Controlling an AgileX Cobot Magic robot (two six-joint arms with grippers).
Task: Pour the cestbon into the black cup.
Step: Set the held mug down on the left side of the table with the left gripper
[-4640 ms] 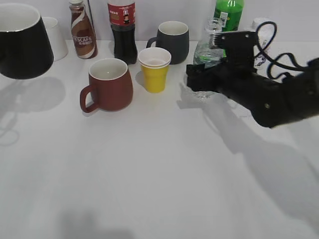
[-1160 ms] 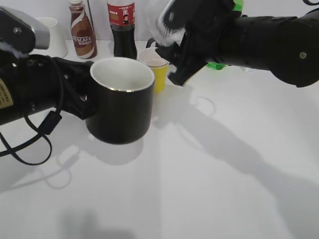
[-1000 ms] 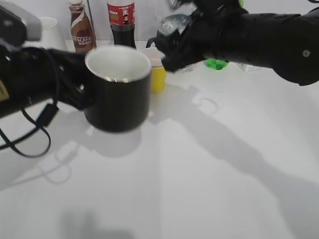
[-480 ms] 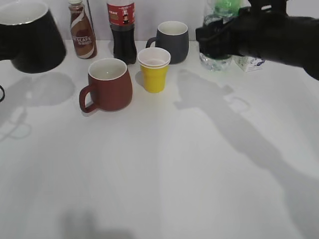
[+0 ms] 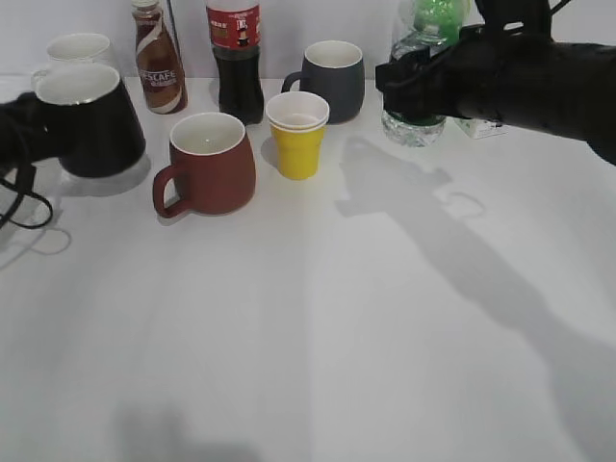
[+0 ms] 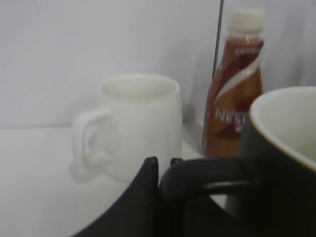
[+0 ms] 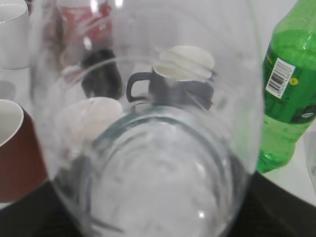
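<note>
The black cup (image 5: pixel 91 120) is coming down upright at the far left, by the table's back edge. My left gripper (image 5: pixel 17 135) is shut on its loop handle, which shows in the left wrist view (image 6: pixel 207 180) between the jaws (image 6: pixel 165 165). The cestbon (image 5: pixel 414 120), a clear capless bottle, is upright at the back right, its base well above the table. My right gripper (image 5: pixel 428 82) is shut round its body. In the right wrist view the clear bottle (image 7: pixel 148 123) fills the frame, with dark jaw parts (image 7: pixel 148 222) at the bottom corners. Its label is hidden.
A reddish-brown mug (image 5: pixel 212 164), yellow paper cup (image 5: pixel 298 135), dark grey mug (image 5: pixel 332 82), cola bottle (image 5: pixel 236 58) and Nescafe bottle (image 5: pixel 159 58) stand between the arms. A white mug (image 6: pixel 138 123) is behind the black cup. A green soda bottle (image 7: pixel 286 89) is behind the cestbon.
The cup and bottle met at the middle about a second ago, then parted. The black cup has since been coming down at the far left, and the bottle has lowered at the back right.
</note>
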